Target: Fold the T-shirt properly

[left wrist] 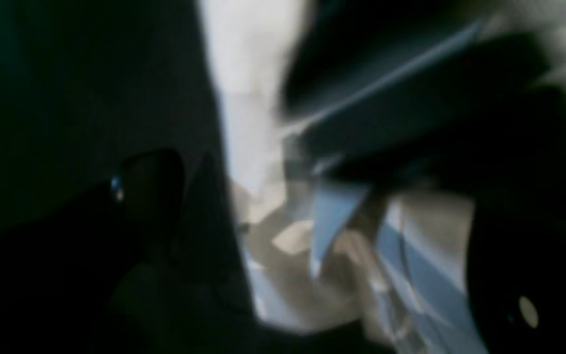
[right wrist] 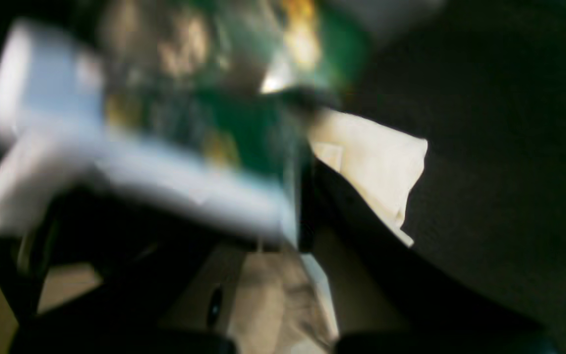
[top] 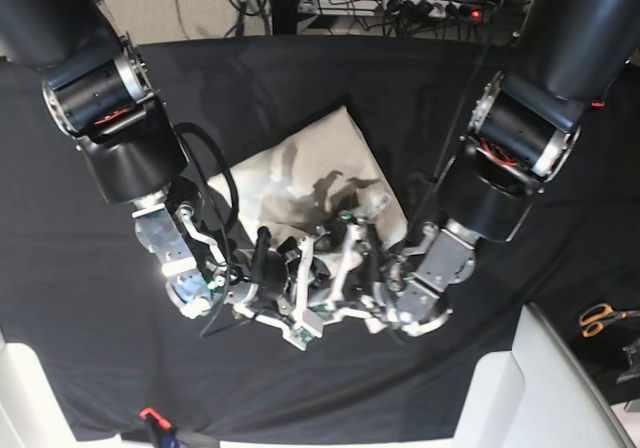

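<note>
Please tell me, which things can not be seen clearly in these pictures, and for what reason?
- Near half of the cream cotton T-shirt: base view, hidden under both arms.
- Right gripper: base view, tangled with the other gripper; what it pinches is unclear.
- Left gripper: left wrist view, heavy blur; jaws look spread.
- Shirt folds: right wrist view, blurred, blocked by a green-and-white part.
- Orange-handled scissors: base view, small, at the right edge.

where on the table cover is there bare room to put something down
Bare black cloth lies behind the T-shirt, and at both outer sides of the arms. It is crowded in the front middle, where both pincers meet over the shirt.
</note>
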Robot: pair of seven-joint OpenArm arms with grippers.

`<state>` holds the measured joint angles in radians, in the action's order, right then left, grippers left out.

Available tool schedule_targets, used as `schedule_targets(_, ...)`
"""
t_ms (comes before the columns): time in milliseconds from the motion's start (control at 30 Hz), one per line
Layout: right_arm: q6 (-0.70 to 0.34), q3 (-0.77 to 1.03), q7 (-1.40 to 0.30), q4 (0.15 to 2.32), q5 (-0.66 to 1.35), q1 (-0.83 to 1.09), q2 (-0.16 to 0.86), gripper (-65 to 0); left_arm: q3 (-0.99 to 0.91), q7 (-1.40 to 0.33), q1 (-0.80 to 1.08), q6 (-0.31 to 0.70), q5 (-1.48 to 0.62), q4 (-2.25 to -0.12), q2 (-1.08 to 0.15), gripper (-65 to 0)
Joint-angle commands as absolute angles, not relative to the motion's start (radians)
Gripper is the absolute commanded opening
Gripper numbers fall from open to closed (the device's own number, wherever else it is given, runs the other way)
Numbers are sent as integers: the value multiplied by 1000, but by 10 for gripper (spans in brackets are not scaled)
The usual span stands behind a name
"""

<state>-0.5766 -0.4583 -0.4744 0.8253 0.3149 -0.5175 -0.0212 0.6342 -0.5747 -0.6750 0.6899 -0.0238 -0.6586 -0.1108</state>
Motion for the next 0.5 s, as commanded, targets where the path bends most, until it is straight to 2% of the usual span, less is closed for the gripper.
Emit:
schedule_targets(0,-581,-456,-455,851,332,-552,-27,-606,631,-567,-707,694,-25,-673,-117,-31)
schedule_targets(200,-581,-456,-464,967,332,-509,-16,-606,628,-565,-708,694,-25,-687,-151,-31)
schedule_targets(467,-575,-453,-664,1176,332,-447,24,-606,624,-562,-717,670,-27,-705,-163,-31)
